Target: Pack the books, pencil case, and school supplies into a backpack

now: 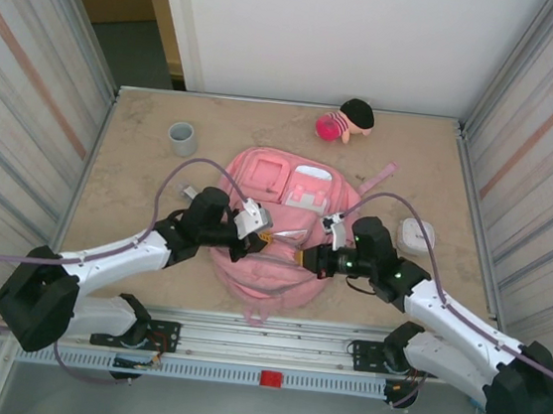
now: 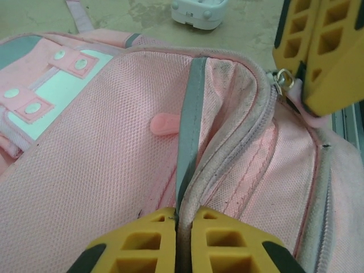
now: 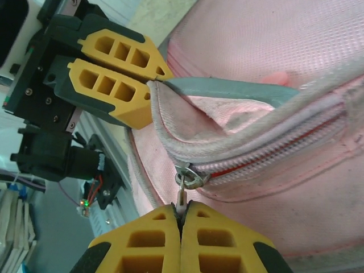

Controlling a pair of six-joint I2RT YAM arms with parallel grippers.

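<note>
Backpack (image 1: 279, 272) is lying flat on the table (image 1: 139, 181), centred between the two arms, pockets facing up. It's showing pink mesh-weave fabric, grey trim (image 2: 190, 131) and a pale-edged zipper. It's looking soft, floppy and light, likely folding wherever it's pulled, so gripping trim or zipper hardware is making sense. Left gripper (image 2: 183, 219) is pinching the grey trim by the opening. Right gripper (image 3: 182, 213) is clamping tight on the zipper pull (image 3: 183, 196).
</note>
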